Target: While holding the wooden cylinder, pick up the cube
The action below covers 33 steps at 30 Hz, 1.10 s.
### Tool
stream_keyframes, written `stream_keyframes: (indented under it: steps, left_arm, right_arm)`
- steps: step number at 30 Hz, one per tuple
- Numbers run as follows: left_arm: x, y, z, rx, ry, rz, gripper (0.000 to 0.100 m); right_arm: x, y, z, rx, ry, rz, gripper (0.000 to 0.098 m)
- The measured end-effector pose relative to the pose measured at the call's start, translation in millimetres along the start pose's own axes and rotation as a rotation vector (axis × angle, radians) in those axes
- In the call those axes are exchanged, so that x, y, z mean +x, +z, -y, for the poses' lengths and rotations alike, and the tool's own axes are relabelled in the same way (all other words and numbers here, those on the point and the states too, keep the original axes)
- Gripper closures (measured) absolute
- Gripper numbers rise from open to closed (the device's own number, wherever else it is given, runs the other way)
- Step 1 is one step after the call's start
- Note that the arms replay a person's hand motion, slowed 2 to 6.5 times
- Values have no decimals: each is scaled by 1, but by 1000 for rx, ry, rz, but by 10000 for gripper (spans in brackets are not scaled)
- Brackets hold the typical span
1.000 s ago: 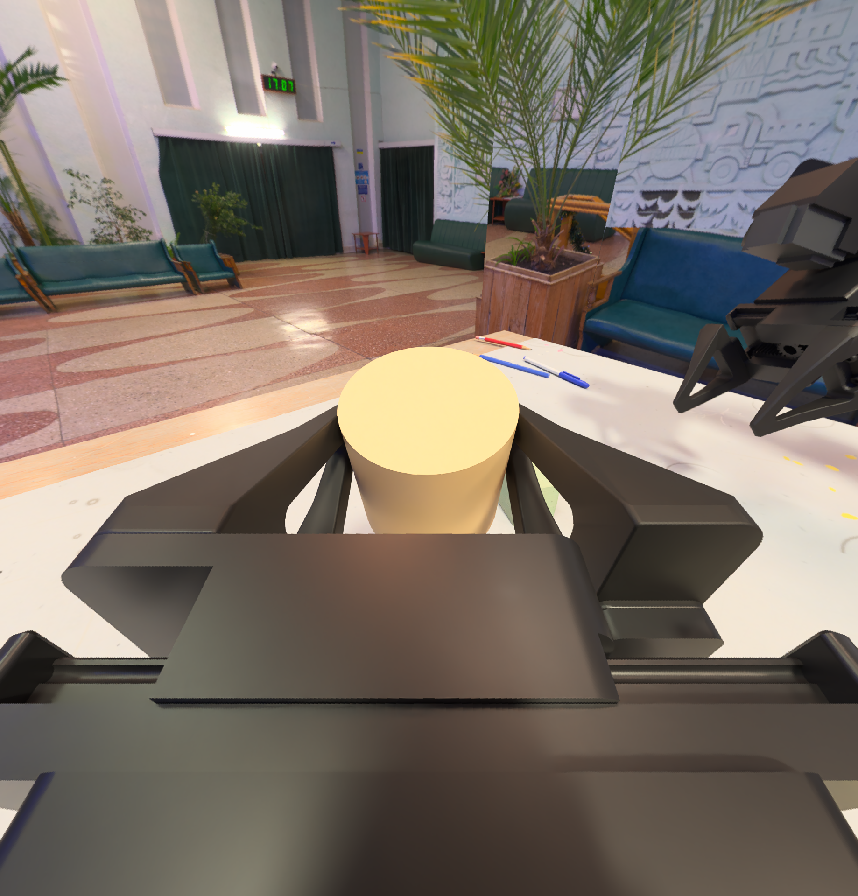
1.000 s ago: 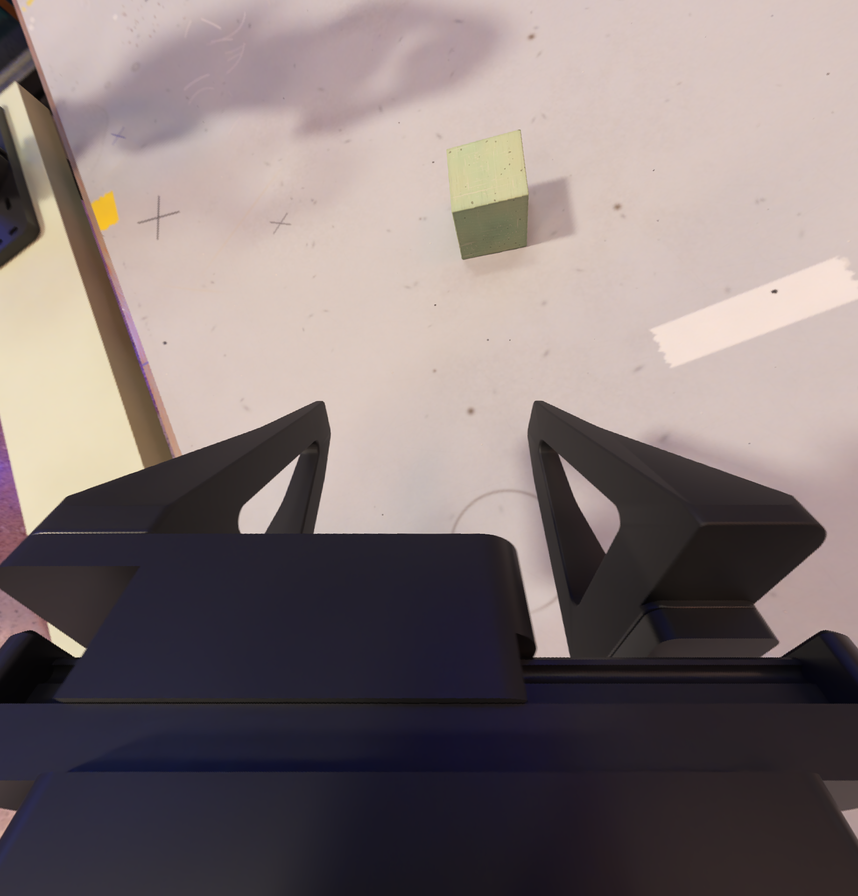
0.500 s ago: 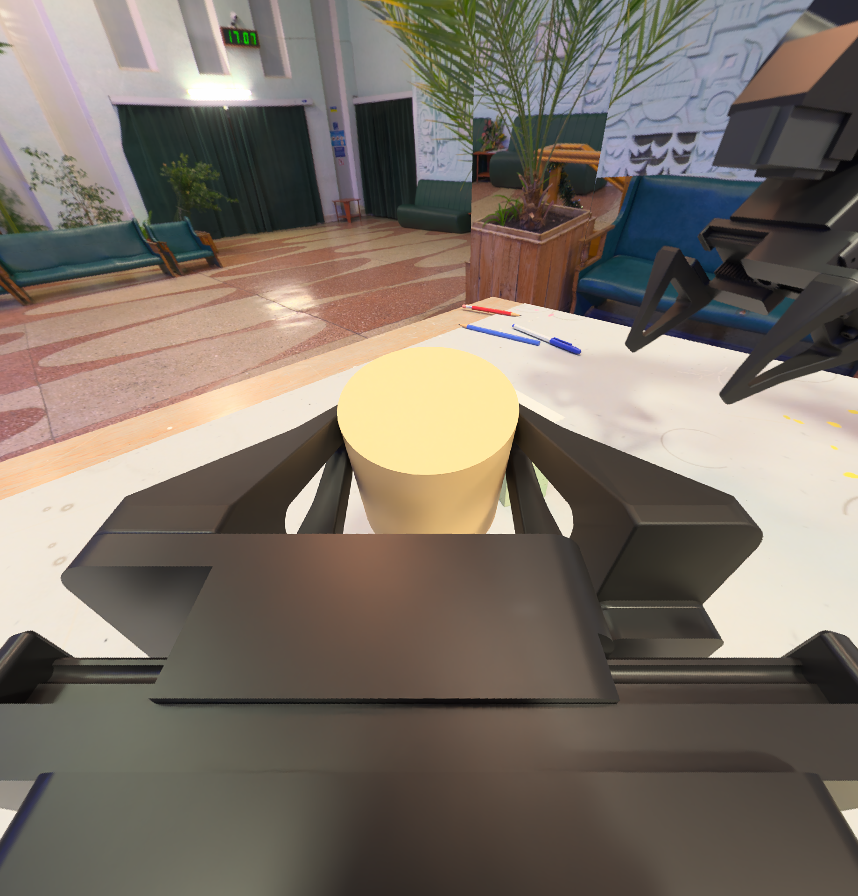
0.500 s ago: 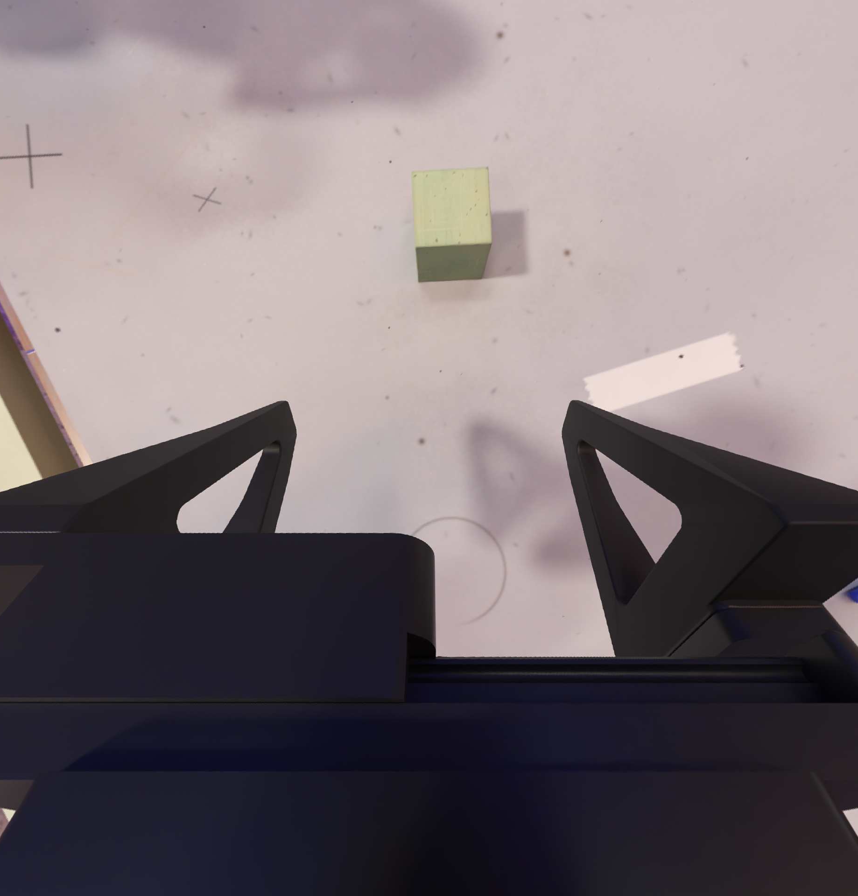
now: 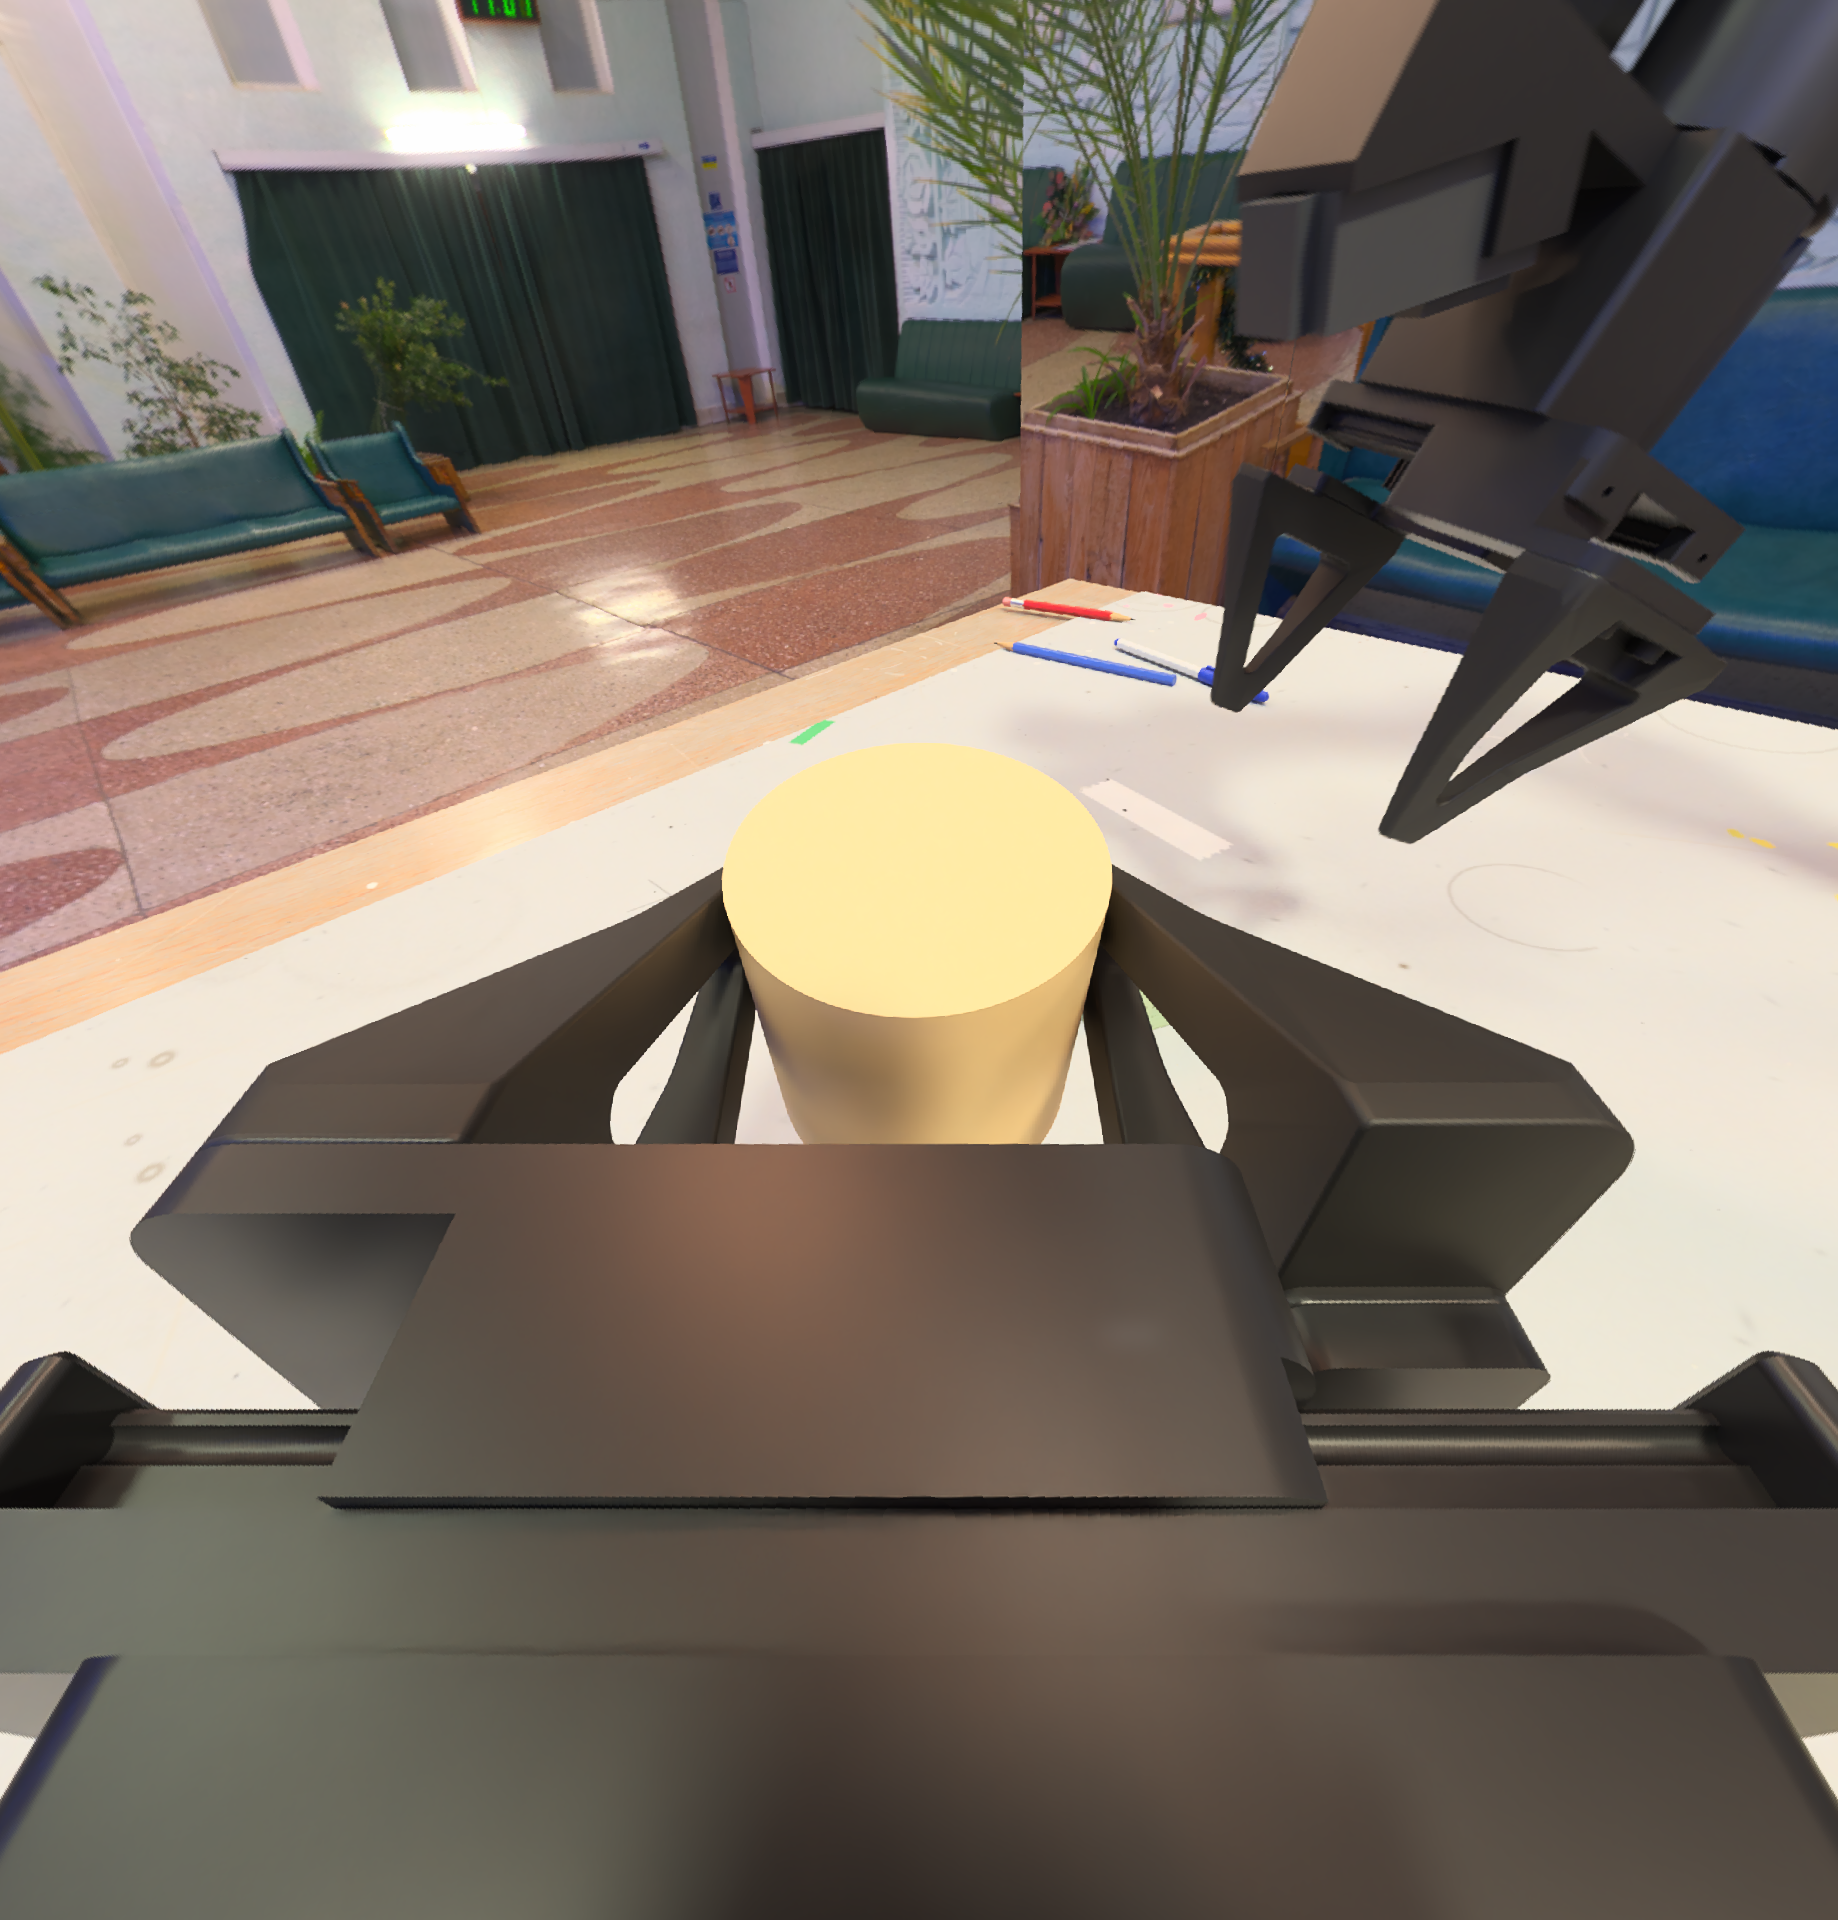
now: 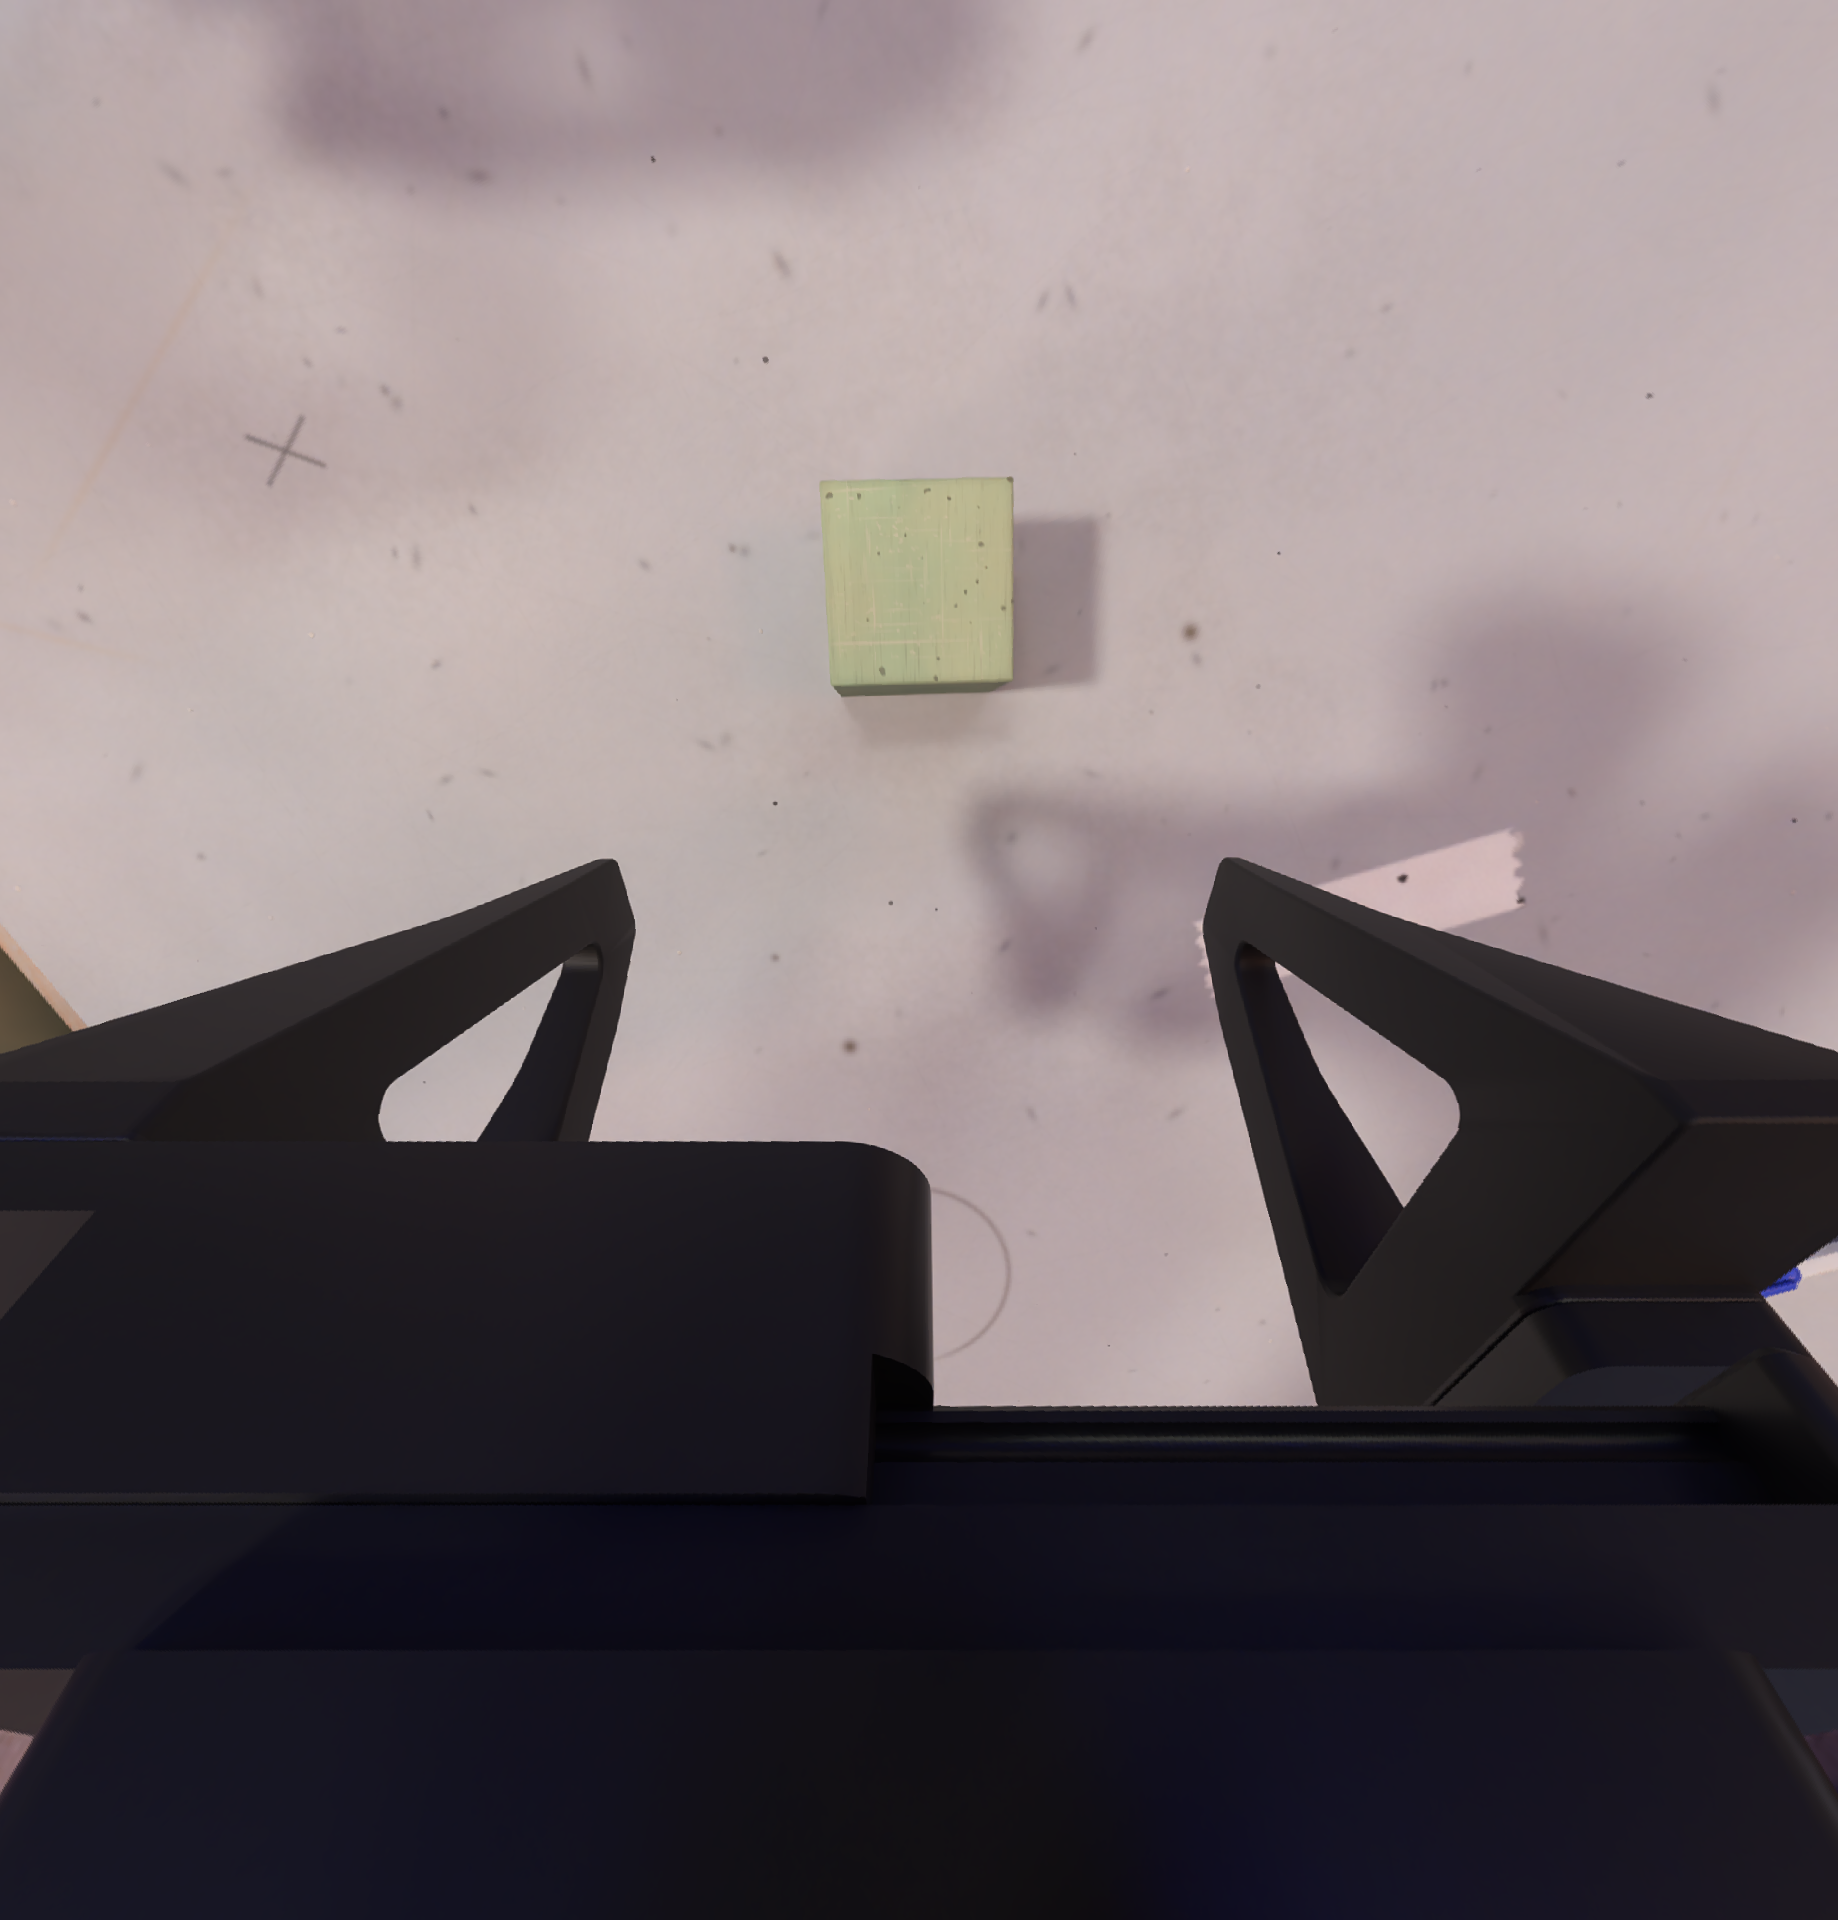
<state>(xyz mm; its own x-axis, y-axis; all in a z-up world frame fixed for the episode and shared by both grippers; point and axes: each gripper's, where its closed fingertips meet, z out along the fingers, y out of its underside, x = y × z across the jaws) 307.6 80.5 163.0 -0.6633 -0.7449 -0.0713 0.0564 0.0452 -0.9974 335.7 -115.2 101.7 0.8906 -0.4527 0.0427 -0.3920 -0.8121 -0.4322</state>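
My left gripper (image 5: pixel 917 935) is shut on the pale wooden cylinder (image 5: pixel 915 935), held upright above the white table (image 5: pixel 479 987). A sliver of the green cube (image 5: pixel 1152 1006) shows just behind the right finger. In the right wrist view the light green cube (image 6: pixel 919 584) sits on the table, ahead of and centred between my fingers. My right gripper (image 6: pixel 917 894) is open and empty, looking straight down at the cube from above. It also shows in the left wrist view (image 5: pixel 1320 758), hovering open at the upper right.
A white tape strip (image 6: pixel 1424 878) (image 5: pixel 1154 818) lies on the table right of the cube. Blue pens (image 5: pixel 1091 663) and a red pencil (image 5: pixel 1066 610) lie near the far edge. The table's wooden edge (image 5: pixel 375 873) runs along the left.
My right gripper has opened wider and moved toward the cube, which now sits lower, larger and centred in its view. In the left wrist view the right arm has come closer.
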Motion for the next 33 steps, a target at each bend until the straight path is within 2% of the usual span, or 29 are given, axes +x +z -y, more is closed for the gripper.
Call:
stream_keyframes:
  steps: [7,15,25,33]
  left_arm:
    - [-2,-1,3,0,21,16,487]
    - [-3,-2,6,8,14,21,487]
    - [-4,-2,2,-7,7,25,487]
    - [-5,-3,4,-5,10,27,487]
  right_arm:
    - [-4,22,16,-125,-3,40,39]
    - [-3,44,29,-222,9,55,39]
    - [-5,65,27,-331,34,67,41]
    - [-3,73,25,-366,28,49,89]
